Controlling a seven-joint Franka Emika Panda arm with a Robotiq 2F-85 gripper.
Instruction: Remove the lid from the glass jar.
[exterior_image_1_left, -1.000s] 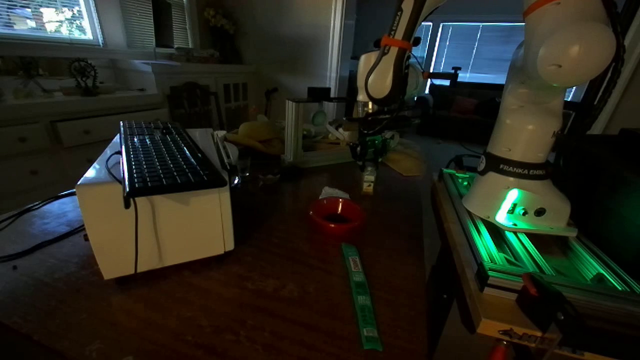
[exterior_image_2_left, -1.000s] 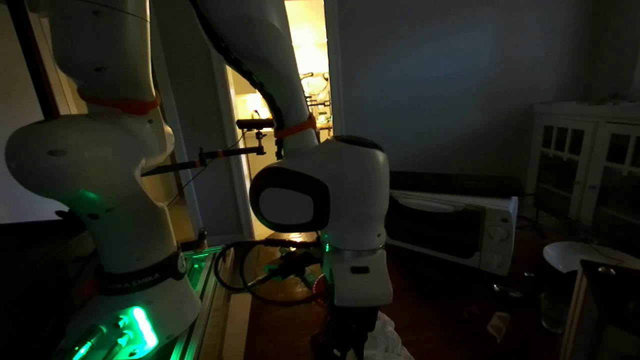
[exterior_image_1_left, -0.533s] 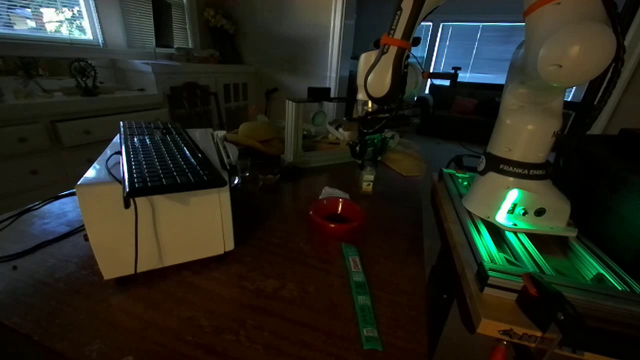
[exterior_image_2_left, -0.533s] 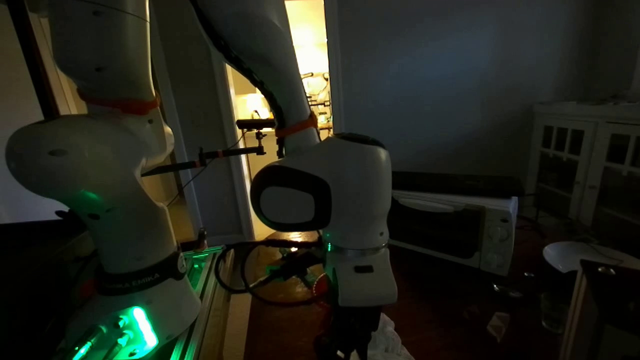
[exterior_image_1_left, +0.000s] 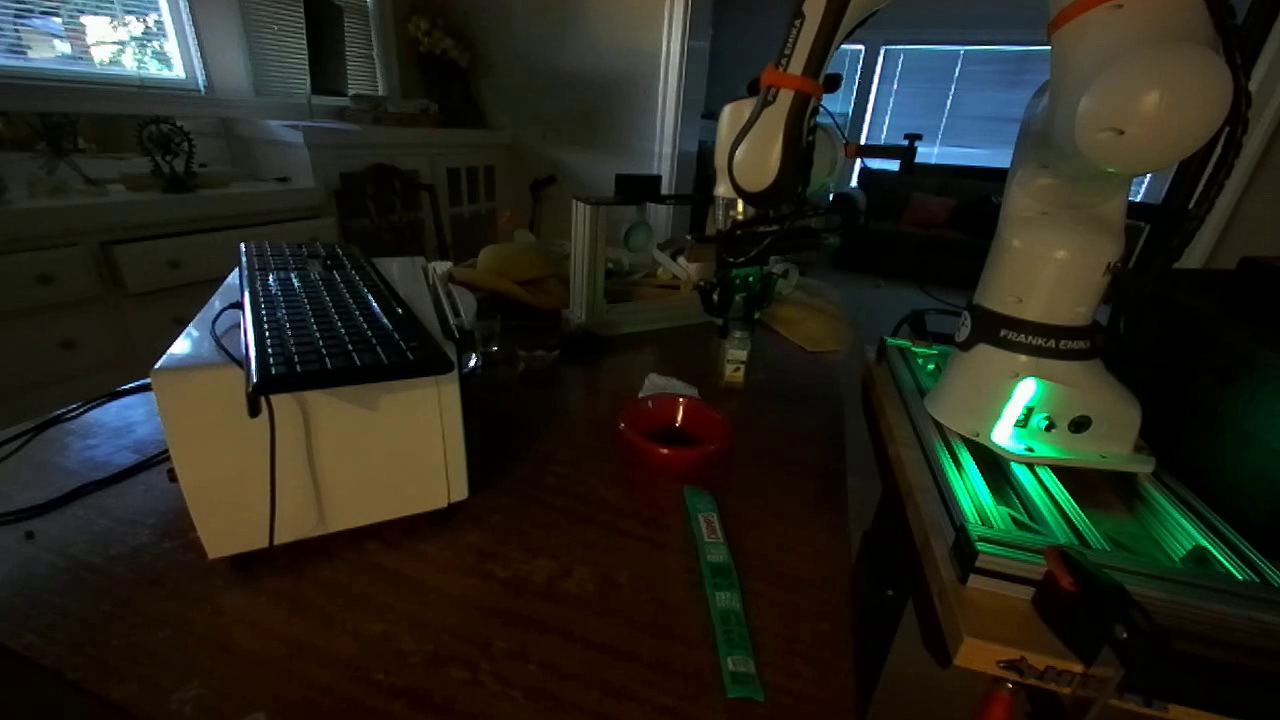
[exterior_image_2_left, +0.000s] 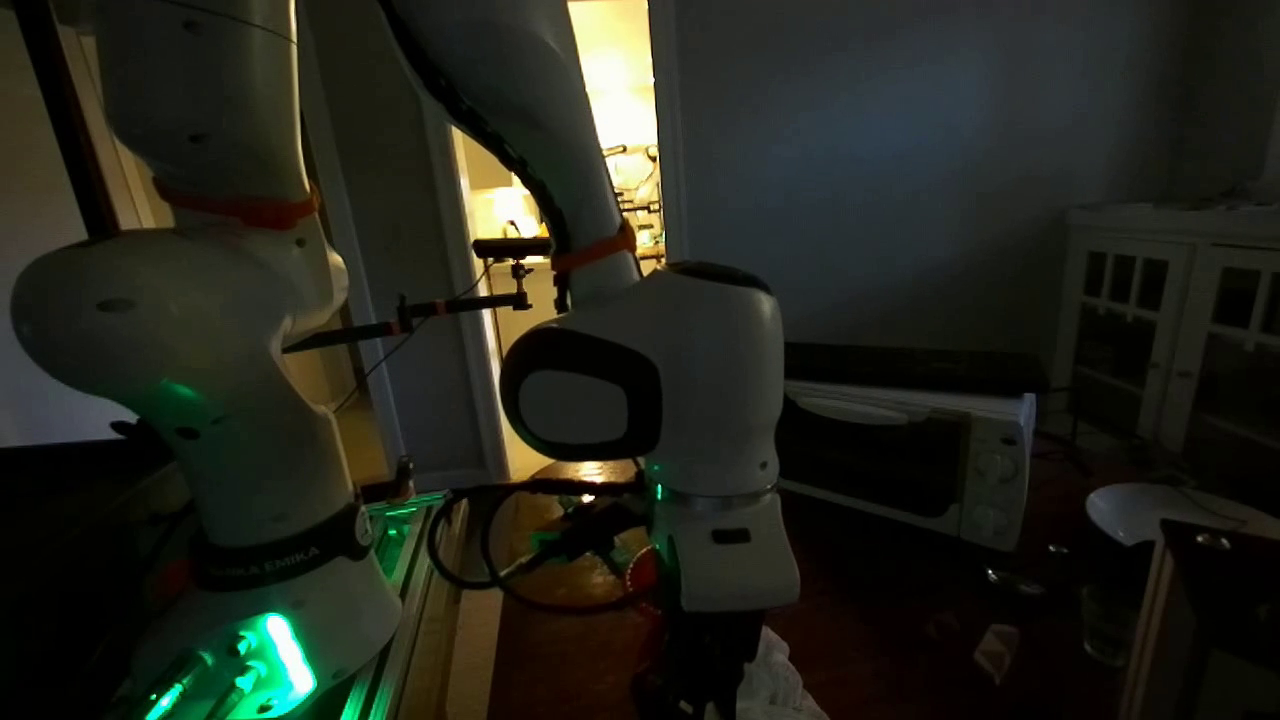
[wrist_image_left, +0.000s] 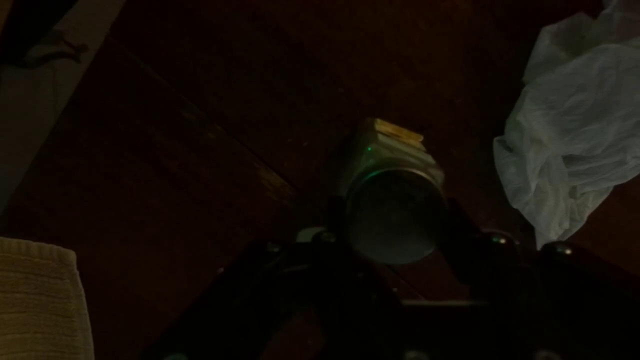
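Note:
The glass jar (exterior_image_1_left: 735, 364) is small, clear, with a yellowish label. It stands nearly upright on the dark wooden table, below my gripper (exterior_image_1_left: 738, 312). In the wrist view the jar body (wrist_image_left: 387, 150) shows behind its round grey lid (wrist_image_left: 392, 227). My gripper's dark fingers (wrist_image_left: 396, 212) lie against the left and right sides of the lid, with no gap that I can make out. The picture is very dark there. The lid is on the jar. In an exterior view my gripper (exterior_image_2_left: 695, 680) runs off the bottom edge and the jar does not show.
A crumpled white plastic bag (wrist_image_left: 575, 135) lies close to the jar, with a red bowl (exterior_image_1_left: 675, 435) by it. A green packet (exterior_image_1_left: 724, 595) lies nearer. A white toaster oven (exterior_image_1_left: 330, 470) carries a keyboard (exterior_image_1_left: 325, 315). A tan cloth (wrist_image_left: 40, 300) lies in the wrist view.
The gripper and wrist have shifted slightly, a little to the right in an exterior view. The jar stands nearly upright, as before. The other objects have not moved.

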